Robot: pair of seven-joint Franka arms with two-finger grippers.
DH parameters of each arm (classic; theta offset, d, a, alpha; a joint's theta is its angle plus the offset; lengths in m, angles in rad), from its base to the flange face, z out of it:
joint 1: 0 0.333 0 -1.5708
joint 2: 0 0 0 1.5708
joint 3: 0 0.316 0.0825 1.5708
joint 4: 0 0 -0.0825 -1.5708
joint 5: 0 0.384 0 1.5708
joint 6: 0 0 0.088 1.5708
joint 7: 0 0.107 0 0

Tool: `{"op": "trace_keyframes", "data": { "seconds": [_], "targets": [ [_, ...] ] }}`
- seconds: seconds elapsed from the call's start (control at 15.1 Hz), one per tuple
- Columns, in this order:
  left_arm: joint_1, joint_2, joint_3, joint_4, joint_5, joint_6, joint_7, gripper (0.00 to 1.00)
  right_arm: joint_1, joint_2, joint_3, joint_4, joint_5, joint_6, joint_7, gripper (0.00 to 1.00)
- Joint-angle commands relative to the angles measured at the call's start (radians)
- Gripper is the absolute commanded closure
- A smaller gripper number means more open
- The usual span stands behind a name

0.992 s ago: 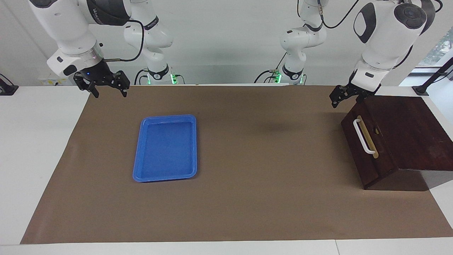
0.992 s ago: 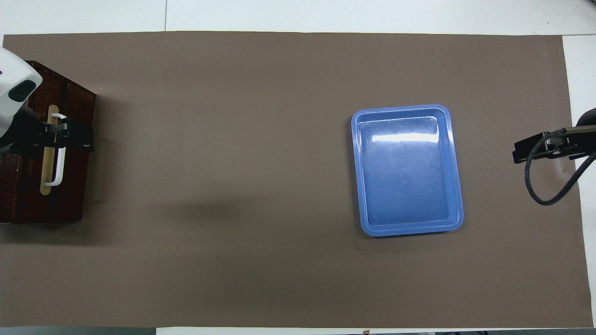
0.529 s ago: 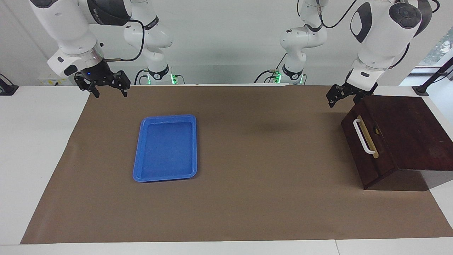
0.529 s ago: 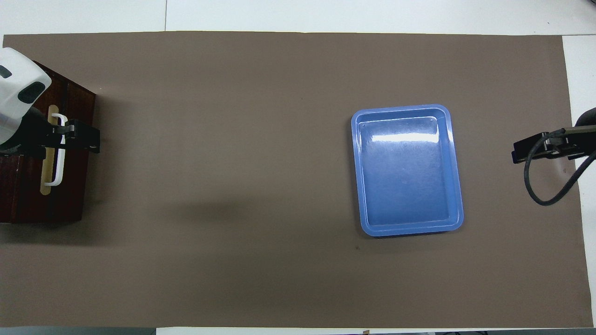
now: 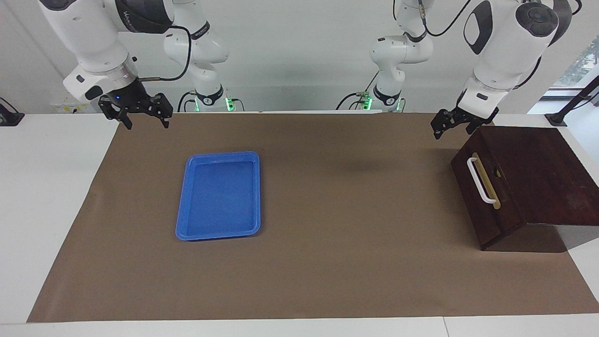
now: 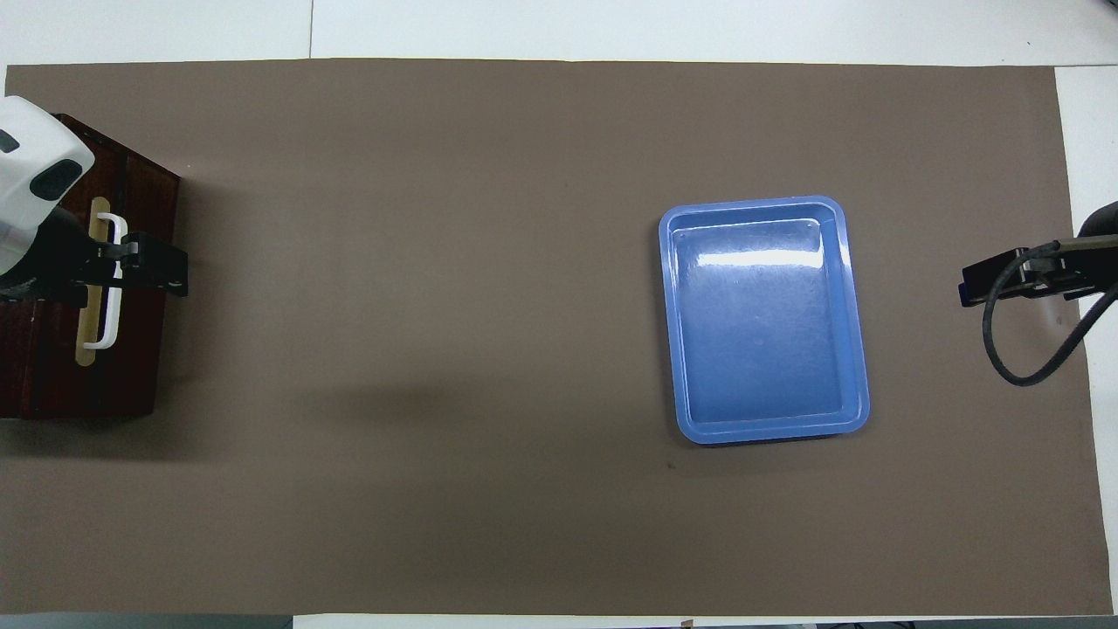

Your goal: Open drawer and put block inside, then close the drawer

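Facing view: the drawer (image 5: pixel 484 187) sits shut in its dark cabinet (image 5: pixel 538 173) at the left arm's end of the table. The left gripper (image 5: pixel 450 125) hangs above the cabinet's corner nearest the robots; its fingers are apart. The right gripper (image 5: pixel 140 112), fingers spread and empty, waits over the mat's edge at the right arm's end. No block shows; the blue tray (image 5: pixel 219 195) is empty.

Overhead view: the left gripper (image 6: pixel 131 266) overlaps the white handle (image 6: pixel 111 281), though it stands raised. The drawer (image 6: pixel 96 288) reads closed, so the task looks finished or unstarted; opening calls for descending onto the handle.
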Motion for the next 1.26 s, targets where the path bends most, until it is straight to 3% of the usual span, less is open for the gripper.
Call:
{"op": "trace_keyframes", "data": {
  "seconds": [0.0, 0.4, 1.19],
  "targets": [
    [-0.015, -0.023, 0.019, -0.019, -0.047, -0.012, 0.023, 0.00, -0.005, -0.018, 0.006, -0.018, 0.019, 0.007, 0.018, 0.00],
    [-0.008, -0.023, 0.017, -0.015, -0.047, -0.022, 0.132, 0.00, -0.015, -0.018, 0.005, -0.018, 0.017, 0.007, 0.017, 0.00],
    [-0.009, -0.022, 0.017, -0.012, -0.047, -0.002, 0.136, 0.00, -0.015, -0.018, 0.005, -0.018, 0.016, 0.007, 0.017, 0.00]
  ]
}}
